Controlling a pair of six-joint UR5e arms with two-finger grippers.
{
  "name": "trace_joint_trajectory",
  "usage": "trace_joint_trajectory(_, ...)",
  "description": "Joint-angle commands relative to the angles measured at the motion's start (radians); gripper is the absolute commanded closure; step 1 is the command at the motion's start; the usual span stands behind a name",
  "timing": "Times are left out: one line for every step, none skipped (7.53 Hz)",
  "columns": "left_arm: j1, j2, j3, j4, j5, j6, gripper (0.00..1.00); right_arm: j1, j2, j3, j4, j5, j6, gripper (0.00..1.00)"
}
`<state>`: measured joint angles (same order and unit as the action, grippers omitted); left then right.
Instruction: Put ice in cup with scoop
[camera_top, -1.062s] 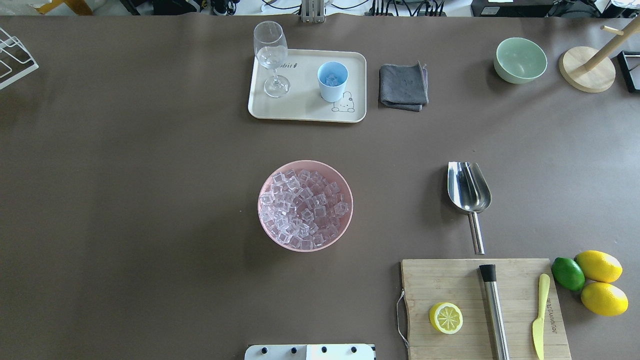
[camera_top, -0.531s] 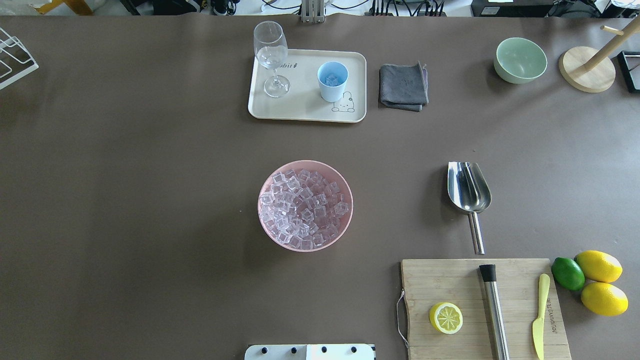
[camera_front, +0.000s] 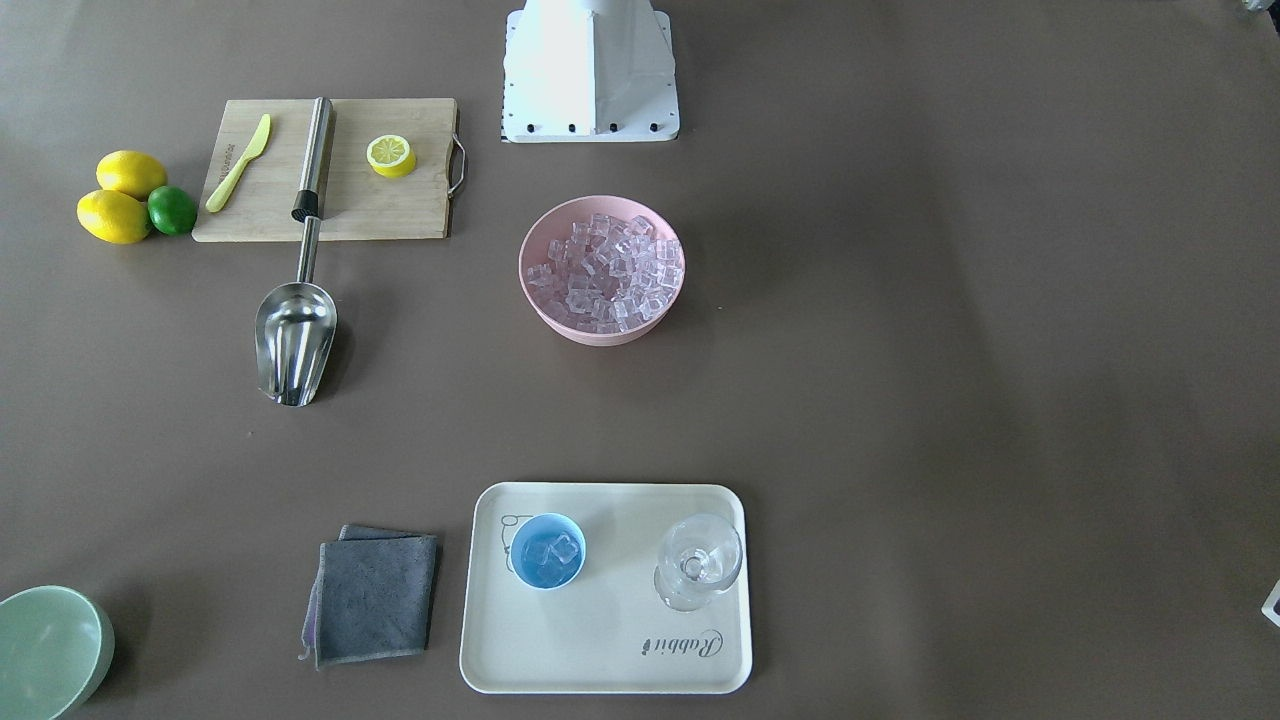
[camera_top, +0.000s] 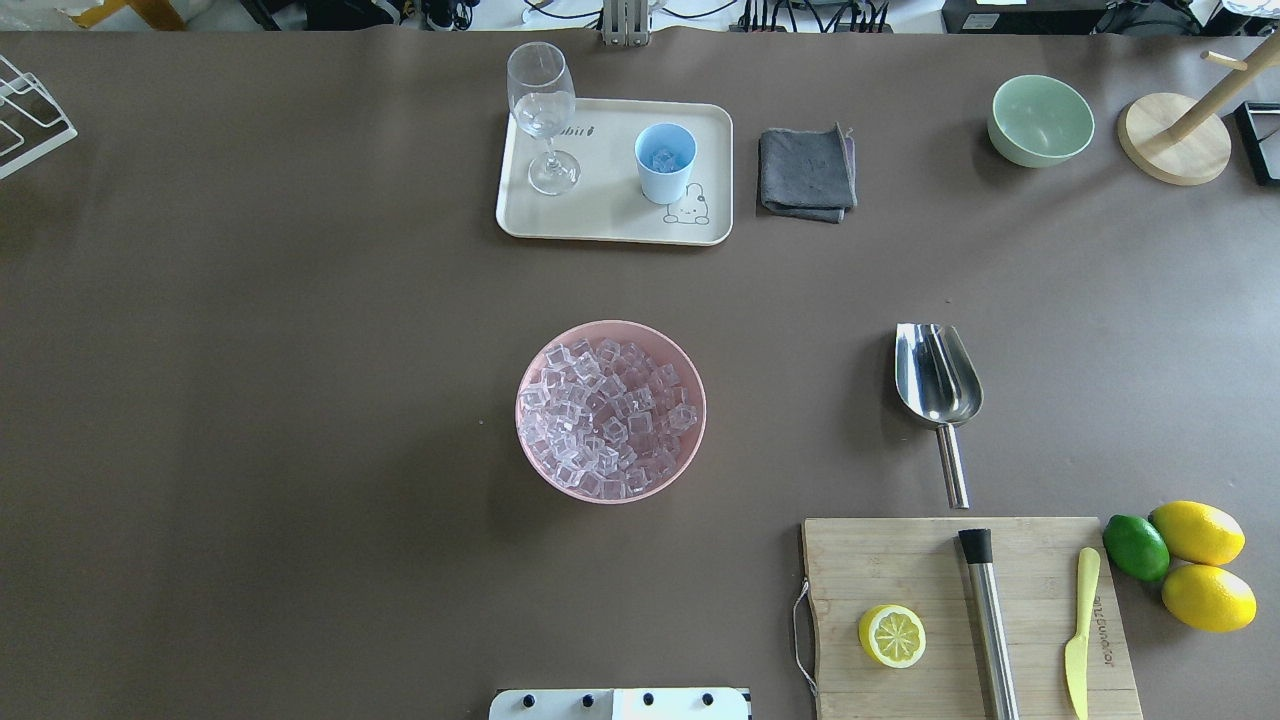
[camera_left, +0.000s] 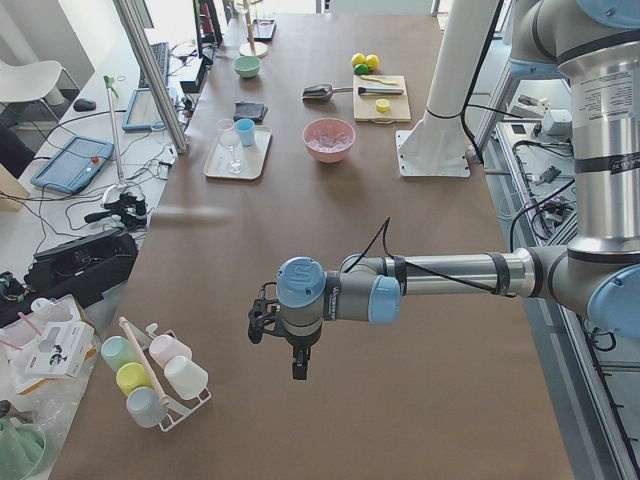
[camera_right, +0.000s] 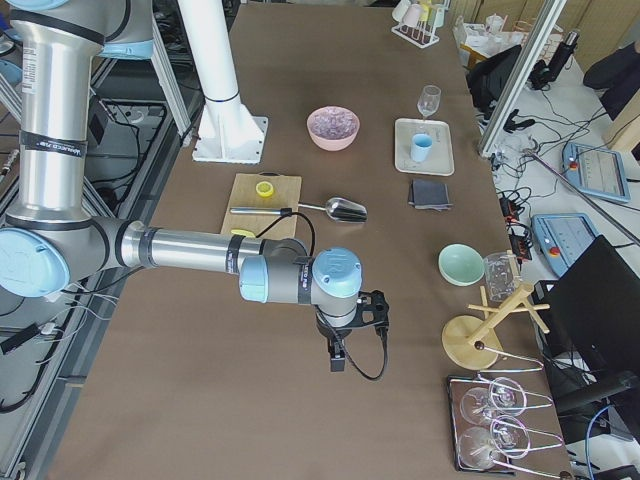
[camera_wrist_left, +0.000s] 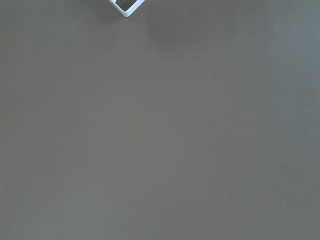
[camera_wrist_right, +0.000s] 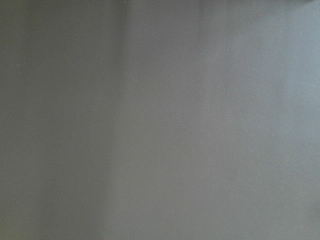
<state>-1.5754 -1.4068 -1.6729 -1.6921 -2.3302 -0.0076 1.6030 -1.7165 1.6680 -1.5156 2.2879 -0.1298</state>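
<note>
The ice (camera_top: 608, 418) fills a pink bowl (camera_top: 530, 452) at mid table. The light-blue cup (camera_top: 665, 160) stands on a cream tray (camera_top: 600, 220) at the far side and holds a few ice cubes (camera_front: 552, 550). The steel scoop (camera_top: 937, 382) lies empty on the table, right of the bowl, its handle pointing at the cutting board. My left gripper (camera_left: 258, 320) shows only in the exterior left view, far off to the table's left end. My right gripper (camera_right: 334, 341) shows only in the exterior right view, near the right end. I cannot tell whether either is open.
A stemmed glass (camera_top: 543, 110) shares the tray. A grey cloth (camera_top: 806, 172) and a green bowl (camera_top: 1040, 120) lie further right. A cutting board (camera_top: 890, 570) holds a lemon half, a steel cylinder (camera_top: 990, 625) and a yellow knife; lemons and a lime sit beside it.
</note>
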Motion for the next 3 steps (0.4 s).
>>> trace_joint_trajectory(0.002, 0.000, -0.001, 0.000, 0.000, 0.000, 0.02, 0.000, 0.002, -0.002, 0.000, -0.001, 0.002, 0.00)
trace_joint_trajectory(0.000, 0.000, -0.002, 0.000, 0.000, 0.000, 0.01, 0.000, 0.002, -0.002, 0.000, -0.001, 0.003, 0.00)
trace_joint_trajectory(0.002, 0.000, -0.002, 0.000, 0.000, 0.000, 0.01, 0.000, 0.003, -0.002, 0.000, -0.004, 0.003, 0.00)
